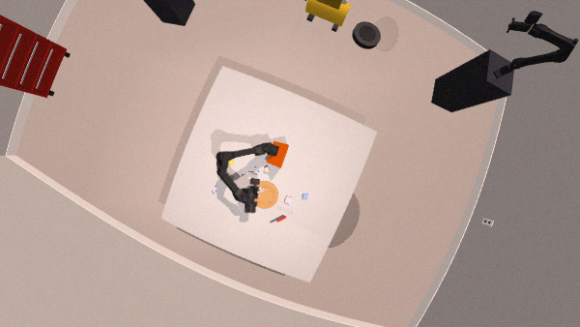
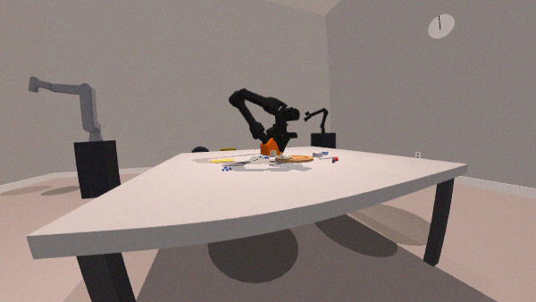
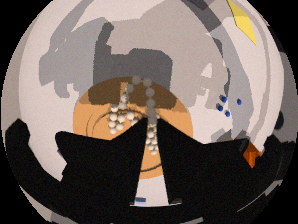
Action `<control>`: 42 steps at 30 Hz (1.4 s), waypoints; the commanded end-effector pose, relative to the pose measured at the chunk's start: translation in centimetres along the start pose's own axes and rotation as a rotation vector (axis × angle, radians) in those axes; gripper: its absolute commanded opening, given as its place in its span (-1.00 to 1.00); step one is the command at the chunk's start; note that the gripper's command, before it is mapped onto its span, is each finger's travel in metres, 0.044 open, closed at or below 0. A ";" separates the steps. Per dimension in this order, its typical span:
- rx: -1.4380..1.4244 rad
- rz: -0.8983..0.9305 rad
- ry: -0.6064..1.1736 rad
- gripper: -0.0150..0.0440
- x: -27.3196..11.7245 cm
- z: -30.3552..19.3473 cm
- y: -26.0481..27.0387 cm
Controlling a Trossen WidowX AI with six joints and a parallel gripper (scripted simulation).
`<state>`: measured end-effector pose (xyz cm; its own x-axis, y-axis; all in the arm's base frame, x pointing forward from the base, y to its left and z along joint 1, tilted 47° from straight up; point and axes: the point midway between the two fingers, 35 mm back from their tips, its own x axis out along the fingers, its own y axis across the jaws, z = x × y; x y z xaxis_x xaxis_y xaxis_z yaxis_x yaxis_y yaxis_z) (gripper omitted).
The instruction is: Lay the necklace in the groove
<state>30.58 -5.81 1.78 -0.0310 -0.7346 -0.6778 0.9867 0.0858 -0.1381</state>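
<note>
Orange-brown wood makes up the round bead board (image 1: 270, 197) (image 2: 303, 157) (image 3: 183, 122), right of the gripper (image 1: 257, 192) (image 2: 282, 150) (image 3: 152, 121) in the top view. The pearl bead necklace (image 1: 262, 190) (image 2: 286, 156) (image 3: 150, 92) is over the board, arched near the middle of the wrist view and bunched at its left, with a strand running between the fingertips. The gripper is closed on that strand; its dark fingers hide much of the board's lower part in the wrist view.

Around it on the white table (image 1: 290, 111) (image 2: 250, 197), small blue pieces (image 1: 214, 189) (image 2: 226, 169) (image 3: 227, 114) lie well apart from the board. A yellow piece (image 1: 231, 163) (image 2: 221, 161) (image 3: 243, 24) sits at the wrist view's upper right. In the top view, a pale pink block (image 1: 288, 199) and a blue block (image 1: 304, 196) lie right of the board, with a red-and-dark object (image 1: 278, 219) (image 2: 335, 159) below.

The black arm (image 1: 223, 166) (image 2: 268, 104) bends sharply at its elbow, left of the orange block (image 1: 281, 160) (image 2: 269, 147) (image 3: 251, 155) in the top view, and its gripper points down in the exterior view.
</note>
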 end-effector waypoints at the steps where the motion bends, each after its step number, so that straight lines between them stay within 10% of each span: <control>1: 0.004 0.000 0.005 -0.49 0.0 -1.0 0.8; 32: 0.005 0.000 0.003 -0.49 2.3 -3.7 2.3; 42: 0.010 0.003 0.008 0.40 2.0 -3.7 2.5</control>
<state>32.37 -4.47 -2.58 -0.0264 -0.7289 -0.6841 0.9882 0.0844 -0.1281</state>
